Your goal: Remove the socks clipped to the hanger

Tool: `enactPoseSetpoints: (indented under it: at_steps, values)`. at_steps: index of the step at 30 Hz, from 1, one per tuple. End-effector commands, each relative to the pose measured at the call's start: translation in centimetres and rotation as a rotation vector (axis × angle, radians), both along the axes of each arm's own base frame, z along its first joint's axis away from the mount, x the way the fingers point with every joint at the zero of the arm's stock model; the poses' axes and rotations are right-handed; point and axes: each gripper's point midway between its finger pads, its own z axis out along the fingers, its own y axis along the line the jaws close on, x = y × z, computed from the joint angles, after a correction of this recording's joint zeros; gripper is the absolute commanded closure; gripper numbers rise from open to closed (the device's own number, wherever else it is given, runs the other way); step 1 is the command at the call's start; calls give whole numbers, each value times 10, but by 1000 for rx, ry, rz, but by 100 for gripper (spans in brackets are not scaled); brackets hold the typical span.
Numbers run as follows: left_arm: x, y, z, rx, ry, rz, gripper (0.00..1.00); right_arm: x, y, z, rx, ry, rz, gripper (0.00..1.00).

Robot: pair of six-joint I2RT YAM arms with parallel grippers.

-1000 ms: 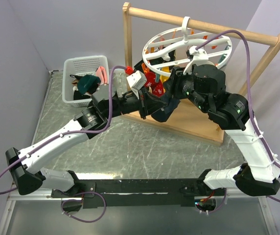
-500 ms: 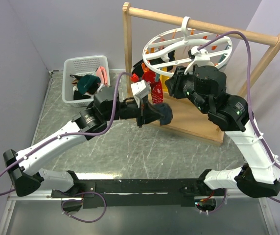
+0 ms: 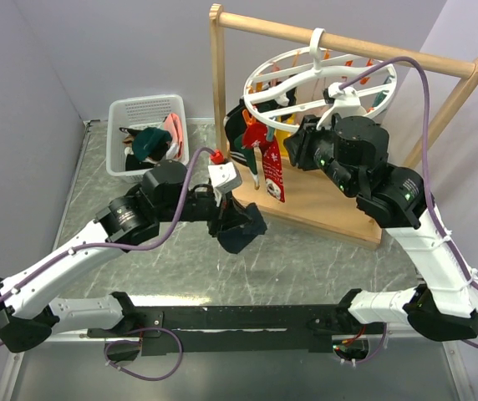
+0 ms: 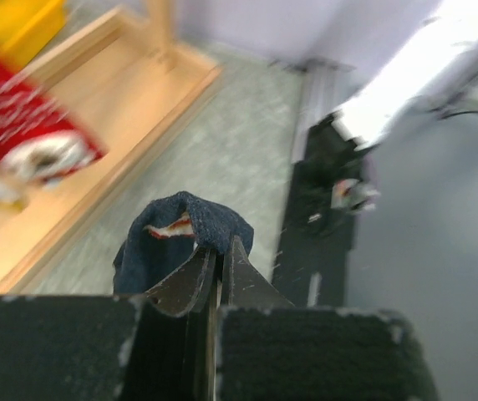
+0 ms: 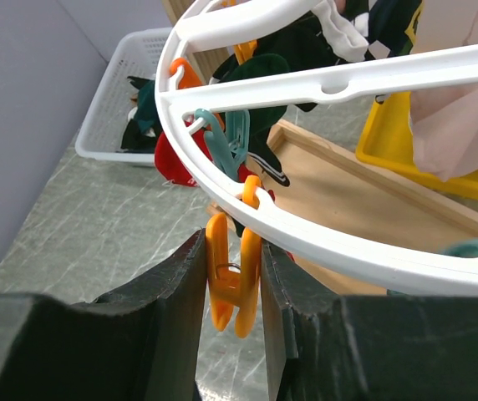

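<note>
While pinching a limp dark navy fabric sock (image 4: pixel 180 238) between the pressed-together fingers of the left tool (image 4: pixel 216 266), held it high over the grey marbled worktop (image 3: pixel 306 259), away from the rack, probably bound for the white plastic mesh basket (image 3: pixel 143 109). Squeezed the right tool (image 5: pixel 231 288) onto a small orange plastic clip (image 5: pixel 232 292) from both sides, seemingly to spring it. Found the white round plastic drying hanger (image 5: pixel 331 242) tilted, hooked on the tall wooden frame (image 3: pixel 256 23). Beneath it, noted a red patterned sock (image 3: pixel 272 171) among dark and pale pink ones, clipped and dangling.
</note>
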Motion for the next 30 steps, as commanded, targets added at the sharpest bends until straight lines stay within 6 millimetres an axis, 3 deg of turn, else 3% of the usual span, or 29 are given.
enactPoseSetpoints:
  at_steps: [1,9,19,30]
  values:
    - [34,25,-20,100,-38,175,99,-4,-11,11,23,-45,-23,70]
    - [121,77,-50,297,36,583,99,-9,-18,8,16,-47,-31,70]
    - [194,142,-40,270,106,936,99,-11,-20,1,17,-43,-32,70]
    - [297,173,-25,236,142,1086,99,-16,-24,5,24,-60,-24,70]
